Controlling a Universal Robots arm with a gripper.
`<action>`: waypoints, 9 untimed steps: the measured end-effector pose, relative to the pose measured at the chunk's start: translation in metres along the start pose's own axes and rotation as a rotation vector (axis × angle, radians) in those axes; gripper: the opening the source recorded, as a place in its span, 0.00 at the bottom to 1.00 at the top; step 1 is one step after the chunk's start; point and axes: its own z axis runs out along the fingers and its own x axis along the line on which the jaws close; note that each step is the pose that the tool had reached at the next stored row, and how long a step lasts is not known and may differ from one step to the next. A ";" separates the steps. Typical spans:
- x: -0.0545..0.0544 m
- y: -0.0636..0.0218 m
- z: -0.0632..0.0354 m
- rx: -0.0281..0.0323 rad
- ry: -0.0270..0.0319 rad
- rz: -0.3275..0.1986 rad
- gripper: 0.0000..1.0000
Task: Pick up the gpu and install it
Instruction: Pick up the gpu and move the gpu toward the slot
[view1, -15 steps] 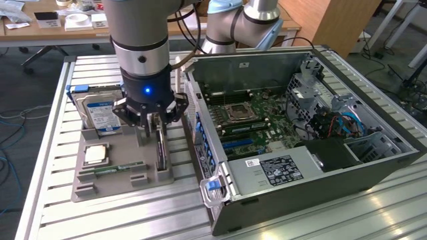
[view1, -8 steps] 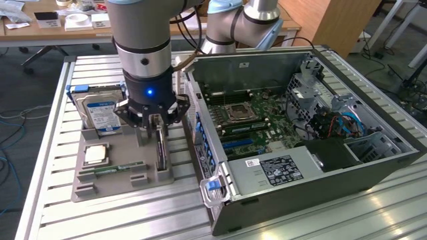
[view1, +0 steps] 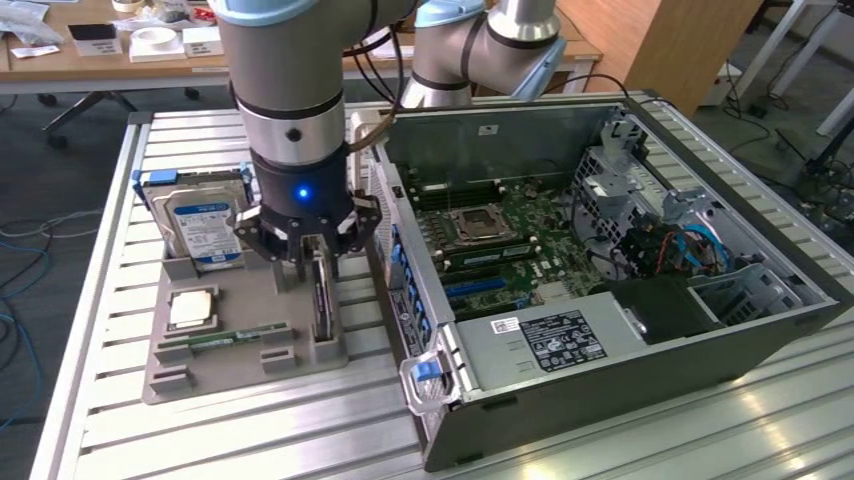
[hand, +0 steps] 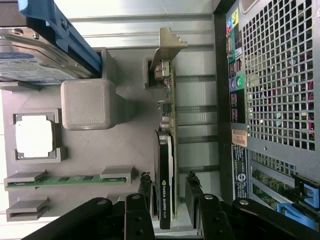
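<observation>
The gpu (view1: 324, 303) stands on edge in a slot of the grey holder tray (view1: 227, 372), just beside the computer case. It is a thin dark card (hand: 165, 170) with a green board edge and a silvery end bracket (hand: 168, 44). My gripper (view1: 318, 262) is lowered straight over it. In the wrist view the gripper (hand: 169, 189) is open, with one black finger (hand: 145, 189) on each side of the card and a narrow gap to it. The card still rests in its slot.
The open computer case (view1: 747, 300) lies at the exterior view's right, its motherboard (view1: 507, 240) exposed. On the tray are a hard drive (view1: 200, 228), a CPU (view1: 191, 310) and a green RAM stick (view1: 234, 338). The case's perforated rear wall (hand: 275, 75) is close to the card.
</observation>
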 end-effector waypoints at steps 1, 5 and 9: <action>0.000 0.0000 0.0002 0.0001 0.0001 0.000 0.42; 0.000 0.0000 0.0002 0.0000 0.0001 0.000 0.42; 0.000 -0.0002 0.0035 0.0000 0.0000 0.000 0.42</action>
